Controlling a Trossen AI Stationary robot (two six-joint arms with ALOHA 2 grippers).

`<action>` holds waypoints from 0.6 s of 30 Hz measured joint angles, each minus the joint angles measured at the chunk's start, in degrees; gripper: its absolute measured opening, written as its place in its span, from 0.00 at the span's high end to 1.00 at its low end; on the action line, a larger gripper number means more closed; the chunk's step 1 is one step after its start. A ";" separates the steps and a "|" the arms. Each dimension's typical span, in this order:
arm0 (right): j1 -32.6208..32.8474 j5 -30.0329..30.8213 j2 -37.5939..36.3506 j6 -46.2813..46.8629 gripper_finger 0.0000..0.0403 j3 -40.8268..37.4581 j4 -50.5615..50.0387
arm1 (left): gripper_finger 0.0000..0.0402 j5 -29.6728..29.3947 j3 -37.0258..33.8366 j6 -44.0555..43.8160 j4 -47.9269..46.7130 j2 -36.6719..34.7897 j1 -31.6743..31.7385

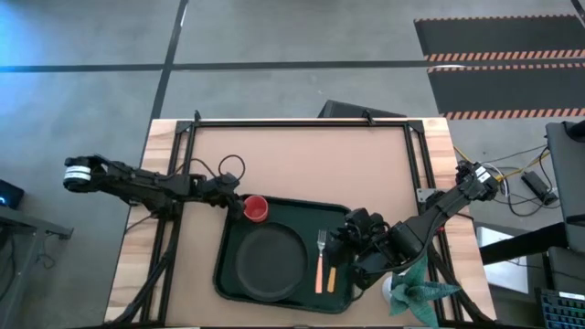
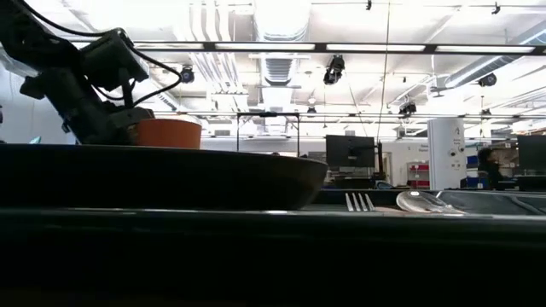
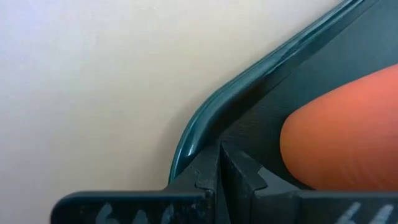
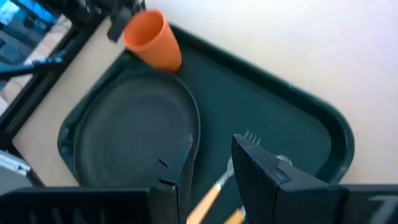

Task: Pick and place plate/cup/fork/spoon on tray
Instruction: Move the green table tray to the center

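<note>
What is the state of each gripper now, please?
Left gripper: at the cup in the tray corner; grip cannot be told.
Right gripper: open, holding nothing, above the fork.

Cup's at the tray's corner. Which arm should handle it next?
Left. The left end effector is right beside the cup at the tray's corner. The right end effector hovers open over the fork and spoon, with the plate in between.
</note>
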 joint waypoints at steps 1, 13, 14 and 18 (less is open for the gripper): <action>0.00 -0.89 -0.01 0.08 0.76 -0.17 -0.04 | 1.00 0.19 0.03 0.20 -0.08 -0.14 0.17; -0.45 -4.48 -0.04 4.75 0.76 -6.25 0.03 | 1.00 3.06 0.44 0.46 -21.28 -12.44 0.23; -0.86 -6.81 -0.05 6.25 0.76 -7.73 0.04 | 1.00 3.02 0.70 0.46 -23.89 -14.49 0.23; -2.38 -13.23 -0.06 7.55 0.76 -15.07 4.05 | 1.00 1.60 2.88 0.42 -35.17 -22.79 0.21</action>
